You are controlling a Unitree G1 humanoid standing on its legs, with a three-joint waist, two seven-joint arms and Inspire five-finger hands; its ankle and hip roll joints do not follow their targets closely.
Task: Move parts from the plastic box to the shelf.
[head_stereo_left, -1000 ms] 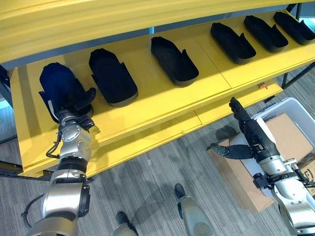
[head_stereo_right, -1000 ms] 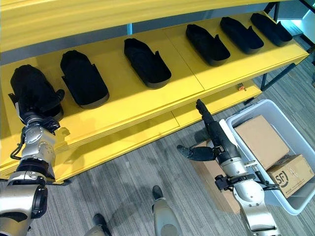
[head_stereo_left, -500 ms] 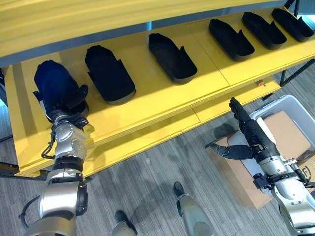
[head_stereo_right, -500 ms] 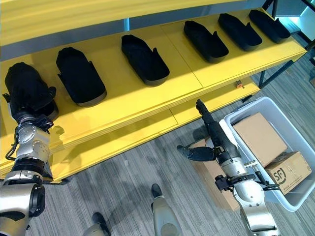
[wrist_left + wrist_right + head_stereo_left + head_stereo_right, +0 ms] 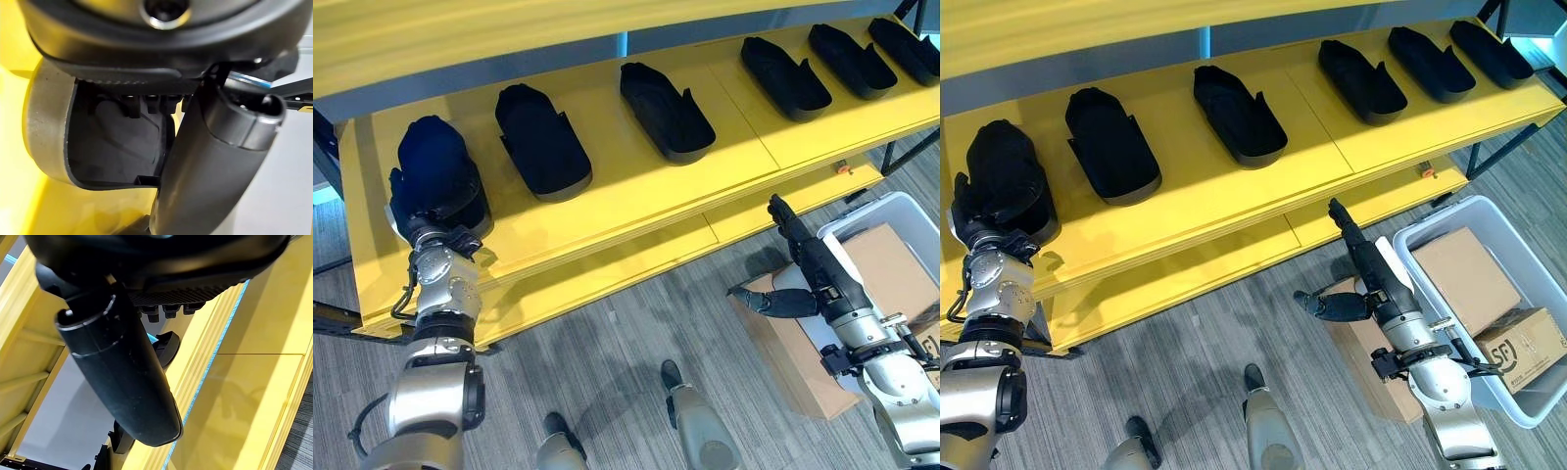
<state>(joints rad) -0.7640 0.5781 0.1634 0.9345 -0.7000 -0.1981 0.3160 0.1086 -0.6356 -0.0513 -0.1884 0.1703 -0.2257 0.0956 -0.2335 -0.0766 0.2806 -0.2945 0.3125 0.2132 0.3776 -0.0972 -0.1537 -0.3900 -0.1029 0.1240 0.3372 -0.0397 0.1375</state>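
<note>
- Cardboard boxes, brown and flat, fill the grey plastic box (image 5: 1518, 323) at four o'clock on the floor; no loose black part is visible inside, so a reach there could close on a carton instead of a part.
- The right hand (image 5: 1366, 269) hangs between the plastic box and the yellow metal shelf (image 5: 1234, 211), fingers straight, thumb spread, holding nothing. Judged from here, a careless swing toward five o'clock could clip the box's rim or the brown carton (image 5: 783, 343) standing on the floor just beside it.
- The left hand (image 5: 426, 201) at nine o'clock has its fingers spread at the near end of the leftmost black moulded plastic part (image 5: 433, 162), which lies on the shelf. If the fingers drag on withdrawal, the part could slide toward the front lip and tip off.
- Five more black moulded plastic parts (image 5: 666, 110) sit in a row from eleven to two o'clock, well apart; the neighbour (image 5: 1111, 155) is nearest, and a sideways nudge of the leftmost part could knock it askew.
</note>
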